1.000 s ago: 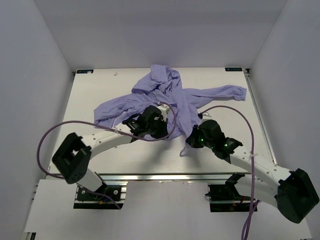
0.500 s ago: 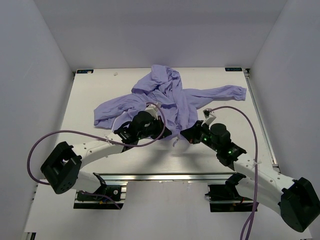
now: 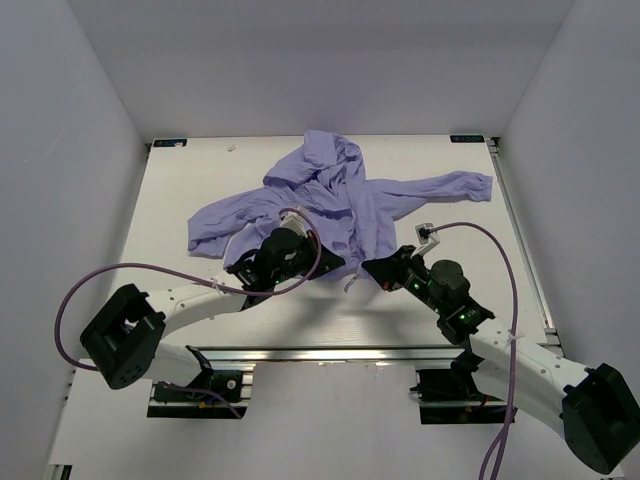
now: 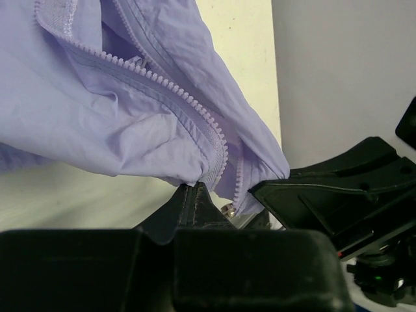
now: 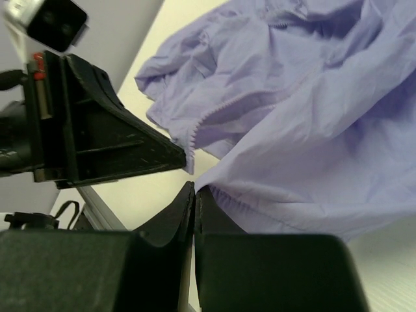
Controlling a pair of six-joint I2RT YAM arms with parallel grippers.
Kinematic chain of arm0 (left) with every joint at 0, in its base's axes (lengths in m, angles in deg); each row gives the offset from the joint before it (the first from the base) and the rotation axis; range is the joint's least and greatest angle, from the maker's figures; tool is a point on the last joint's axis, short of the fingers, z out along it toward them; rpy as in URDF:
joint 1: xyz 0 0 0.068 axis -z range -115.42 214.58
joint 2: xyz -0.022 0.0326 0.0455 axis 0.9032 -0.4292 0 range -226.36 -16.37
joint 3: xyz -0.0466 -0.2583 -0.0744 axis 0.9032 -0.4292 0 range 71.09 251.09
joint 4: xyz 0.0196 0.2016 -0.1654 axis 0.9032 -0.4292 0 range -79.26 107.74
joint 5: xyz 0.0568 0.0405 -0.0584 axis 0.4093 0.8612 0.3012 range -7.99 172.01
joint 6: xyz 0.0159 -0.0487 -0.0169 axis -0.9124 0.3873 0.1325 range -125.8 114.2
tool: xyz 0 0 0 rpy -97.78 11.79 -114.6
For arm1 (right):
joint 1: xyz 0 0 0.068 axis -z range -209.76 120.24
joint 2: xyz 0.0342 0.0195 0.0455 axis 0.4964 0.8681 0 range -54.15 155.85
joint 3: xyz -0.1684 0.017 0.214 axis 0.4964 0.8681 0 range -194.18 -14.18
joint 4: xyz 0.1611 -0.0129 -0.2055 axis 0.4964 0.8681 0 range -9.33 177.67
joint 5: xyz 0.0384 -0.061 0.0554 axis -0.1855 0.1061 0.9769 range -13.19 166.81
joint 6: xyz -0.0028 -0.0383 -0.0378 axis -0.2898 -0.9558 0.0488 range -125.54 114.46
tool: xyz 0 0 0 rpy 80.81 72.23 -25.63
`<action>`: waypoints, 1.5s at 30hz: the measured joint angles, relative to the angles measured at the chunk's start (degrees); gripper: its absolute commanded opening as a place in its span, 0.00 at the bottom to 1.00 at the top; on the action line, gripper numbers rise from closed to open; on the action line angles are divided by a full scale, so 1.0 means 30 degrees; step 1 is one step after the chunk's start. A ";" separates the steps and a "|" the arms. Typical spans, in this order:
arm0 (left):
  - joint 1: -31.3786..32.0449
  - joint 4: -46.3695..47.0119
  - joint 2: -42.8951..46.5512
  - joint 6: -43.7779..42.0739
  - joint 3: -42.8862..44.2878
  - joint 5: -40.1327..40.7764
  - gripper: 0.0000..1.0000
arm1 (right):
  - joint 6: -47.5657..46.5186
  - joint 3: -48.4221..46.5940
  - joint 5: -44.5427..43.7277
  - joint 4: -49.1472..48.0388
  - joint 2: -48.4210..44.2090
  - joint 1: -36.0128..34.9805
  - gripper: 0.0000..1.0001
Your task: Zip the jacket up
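Observation:
The lavender jacket [image 3: 330,195] lies crumpled on the table, hood at the far side and sleeves spread left and right. My left gripper [image 3: 322,266] is shut on its near hem, right beside the open zipper's teeth [image 4: 188,104]; a small metal piece [image 4: 227,209] shows just by the jaws. My right gripper [image 3: 372,268] is shut on the other front edge of the hem [image 5: 221,195]. In the left wrist view the left gripper [image 4: 195,188] pinches fabric with the right gripper [image 4: 338,188] close beside it. The right wrist view has the right gripper [image 5: 195,190] and the left gripper's fingers [image 5: 110,143].
The white table [image 3: 200,170] is walled in on three sides by plain panels. A metal rail [image 3: 330,353] runs along the near edge above both arm bases. Purple cables [image 3: 100,280] loop off each arm.
Both grippers have come closer together with the hem held between them. The left arm's elbow swung out to the left and the right arm reached forward and left.

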 measured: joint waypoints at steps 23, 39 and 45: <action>0.0437 0.0605 0.0233 0.1814 -0.0036 0.0459 0.00 | 0.0015 0.0095 -0.0372 -0.1719 0.0350 0.0000 0.00; 0.0692 0.0605 0.0423 0.1814 -0.0036 0.0634 0.00 | 0.0087 0.0102 -0.0648 -0.1851 0.0168 0.0000 0.00; 0.0838 0.0597 0.0423 0.1814 -0.0036 0.0678 0.00 | 0.0182 0.0102 -0.0692 -0.1865 0.0168 0.0000 0.00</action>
